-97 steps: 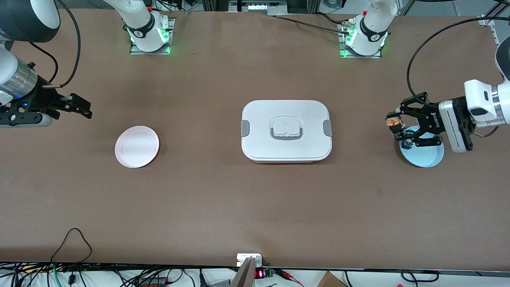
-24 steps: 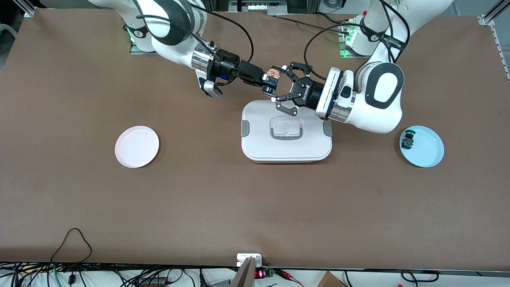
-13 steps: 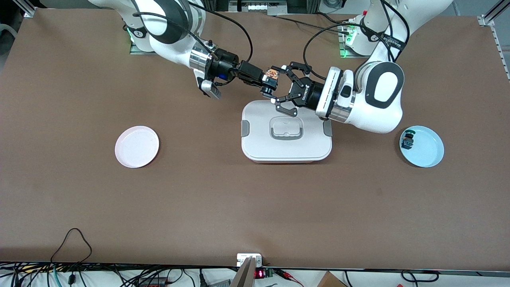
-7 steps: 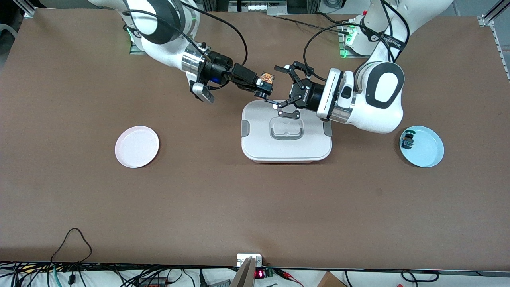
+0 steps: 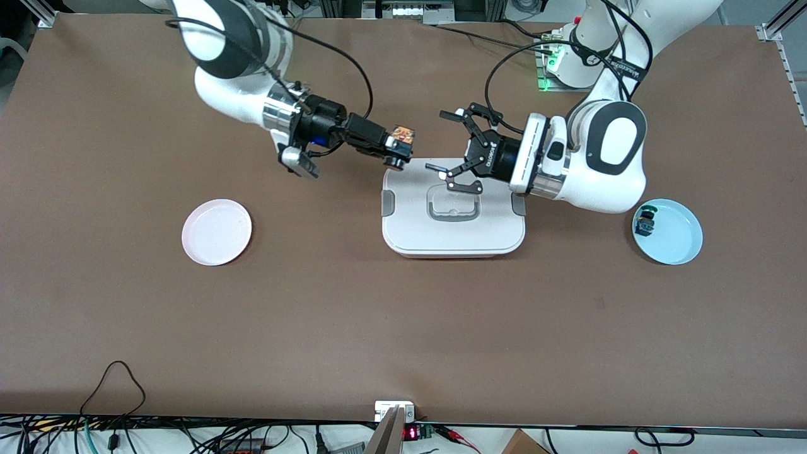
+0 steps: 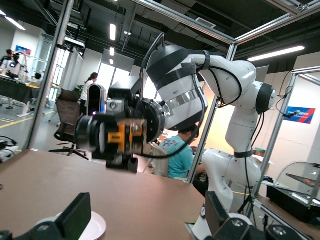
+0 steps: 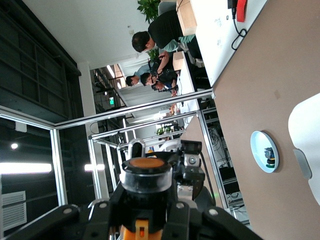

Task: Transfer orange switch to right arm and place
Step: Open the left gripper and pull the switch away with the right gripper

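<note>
The orange switch (image 5: 401,134), a small black block with an orange cap, sits between the slim fingers of my right gripper (image 5: 398,149), which is shut on it, above the table beside the white lidded box (image 5: 454,236). In the right wrist view the orange switch (image 7: 146,186) fills the space between the fingers. My left gripper (image 5: 444,144) hangs open over the box lid, apart from the switch, with nothing in it. The left wrist view shows the orange switch (image 6: 125,140) in the right gripper (image 6: 131,161), well off from the left gripper's own fingers (image 6: 79,218).
A pink plate (image 5: 216,232) lies toward the right arm's end of the table. A pale blue plate (image 5: 679,244) toward the left arm's end holds a small black switch with green-blue parts (image 5: 645,221). Cables run along the table edge nearest the front camera.
The left gripper has opened and let go of the orange switch. The right arm has drawn away with the switch toward its own end; the left gripper has pulled back a little over the box.
</note>
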Robot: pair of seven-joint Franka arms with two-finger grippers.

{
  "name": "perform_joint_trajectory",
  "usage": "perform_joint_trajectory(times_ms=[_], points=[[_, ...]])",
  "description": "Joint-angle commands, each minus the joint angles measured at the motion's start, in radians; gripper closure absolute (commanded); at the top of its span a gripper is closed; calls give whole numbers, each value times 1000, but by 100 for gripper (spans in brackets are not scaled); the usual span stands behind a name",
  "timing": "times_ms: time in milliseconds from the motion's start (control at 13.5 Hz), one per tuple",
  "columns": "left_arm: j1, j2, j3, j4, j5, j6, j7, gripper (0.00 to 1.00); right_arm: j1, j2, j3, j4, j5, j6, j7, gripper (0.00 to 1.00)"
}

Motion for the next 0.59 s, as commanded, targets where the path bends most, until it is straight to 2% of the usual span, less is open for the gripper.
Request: perform_joint_trajectory(times_ms=[0, 149, 371, 520], points=[[16, -8, 21, -13, -24, 0, 93, 0, -121, -5, 9, -8, -131, -161, 76, 100], [33, -11, 22, -16, -19, 0, 95, 0, -226, -5, 9, -16, -285, -324, 106, 100], [44, -34, 59, -59, -4, 2, 89, 0, -357, -7, 9, -17, -441, -517, 124, 100], [47, -46, 96, -61, 49, 0, 89, 0, -405, -7, 7, -17, -511, -584, 124, 100]])
